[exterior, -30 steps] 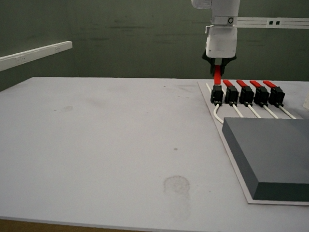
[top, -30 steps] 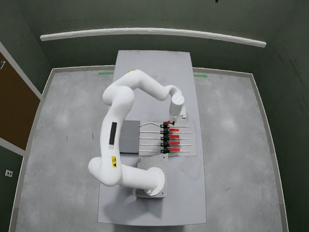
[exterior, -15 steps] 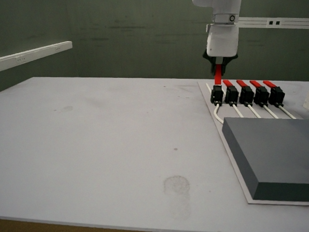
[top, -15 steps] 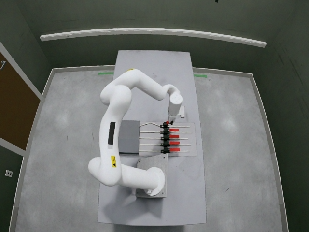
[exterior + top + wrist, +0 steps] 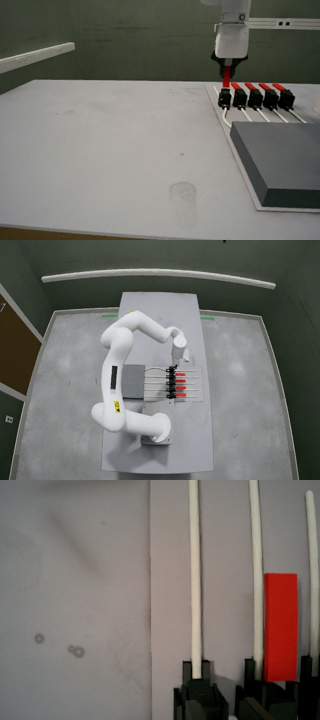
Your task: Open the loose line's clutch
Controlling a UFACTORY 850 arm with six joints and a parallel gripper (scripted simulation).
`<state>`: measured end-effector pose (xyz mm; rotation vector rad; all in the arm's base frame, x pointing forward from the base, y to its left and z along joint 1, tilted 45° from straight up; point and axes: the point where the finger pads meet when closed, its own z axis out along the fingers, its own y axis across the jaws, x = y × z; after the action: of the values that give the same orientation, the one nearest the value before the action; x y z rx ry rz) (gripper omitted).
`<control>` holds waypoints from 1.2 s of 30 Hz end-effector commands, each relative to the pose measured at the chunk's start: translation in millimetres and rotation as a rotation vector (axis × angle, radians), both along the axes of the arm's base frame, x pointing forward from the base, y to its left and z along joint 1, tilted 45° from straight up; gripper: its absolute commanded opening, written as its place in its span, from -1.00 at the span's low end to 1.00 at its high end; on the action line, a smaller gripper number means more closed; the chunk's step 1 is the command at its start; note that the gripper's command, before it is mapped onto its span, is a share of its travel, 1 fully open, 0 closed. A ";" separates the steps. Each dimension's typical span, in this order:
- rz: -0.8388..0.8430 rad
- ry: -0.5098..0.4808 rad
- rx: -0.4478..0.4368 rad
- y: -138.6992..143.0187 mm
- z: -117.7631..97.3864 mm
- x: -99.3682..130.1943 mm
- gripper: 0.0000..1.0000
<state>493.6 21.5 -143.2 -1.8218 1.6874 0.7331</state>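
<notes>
Five white lines run from the grey console (image 5: 133, 381) through a row of black clutches (image 5: 171, 381) on a pale plate. In the exterior view the leftmost clutch (image 5: 224, 97) has its red lever (image 5: 226, 77) raised upright, and its line (image 5: 226, 117) bends slack toward the console (image 5: 281, 160). My gripper (image 5: 227, 69) is shut on the top of that upright lever. The other levers (image 5: 258, 86) lie flat. In the wrist view I see a neighbouring flat lever (image 5: 280, 627), the line of the end clutch (image 5: 195, 575) and that clutch's black top (image 5: 200, 697); the held lever is hidden there.
The arm's base (image 5: 157, 424) stands on a mount at the near side of the plate. The arm's long link (image 5: 113, 376) passes over the console's left edge. A small white block (image 5: 186, 355) sits by the wrist. The table top (image 5: 103, 144) stretches left of the plate.
</notes>
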 end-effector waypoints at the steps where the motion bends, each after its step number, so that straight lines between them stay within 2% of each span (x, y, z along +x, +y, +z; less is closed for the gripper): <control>1: 0.000 0.000 0.001 2.6 4.4 -0.1 -1.00; 36: 0.000 0.000 0.001 30.3 26.8 -2.5 -1.00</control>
<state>491.2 48.3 -118.7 -1.8217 1.6872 0.7333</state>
